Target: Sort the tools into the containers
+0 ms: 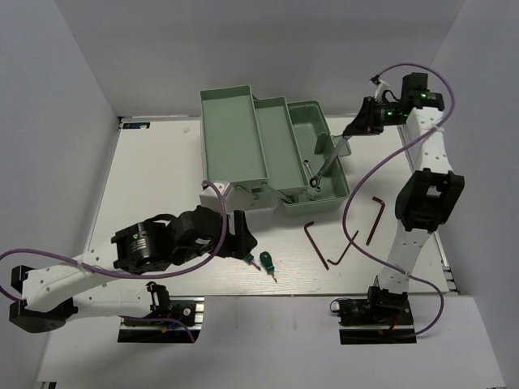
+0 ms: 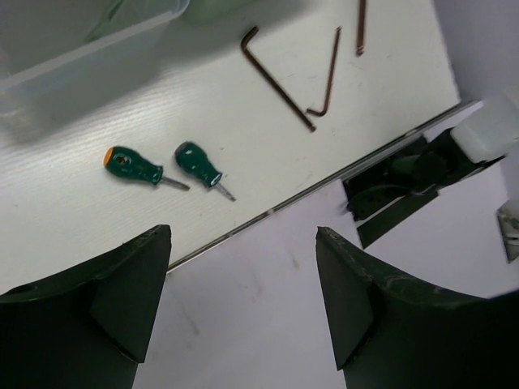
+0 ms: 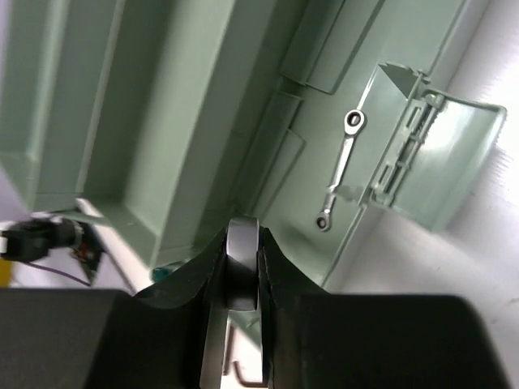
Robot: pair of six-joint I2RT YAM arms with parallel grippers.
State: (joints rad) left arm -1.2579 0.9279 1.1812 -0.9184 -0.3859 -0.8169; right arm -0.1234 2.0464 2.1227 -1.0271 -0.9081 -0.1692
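Long wrench (image 1: pixel 331 160), pinched by the right end effector (image 1: pixel 353 134) at two o'clock, is best lowered flat beside the short wrench (image 3: pixel 340 170); left end effector (image 2: pixel 243 243) spread.

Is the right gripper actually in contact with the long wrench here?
Touching. In the right wrist view the long wrench sits pinched between the two fingers of the right gripper, with no gap on either side.
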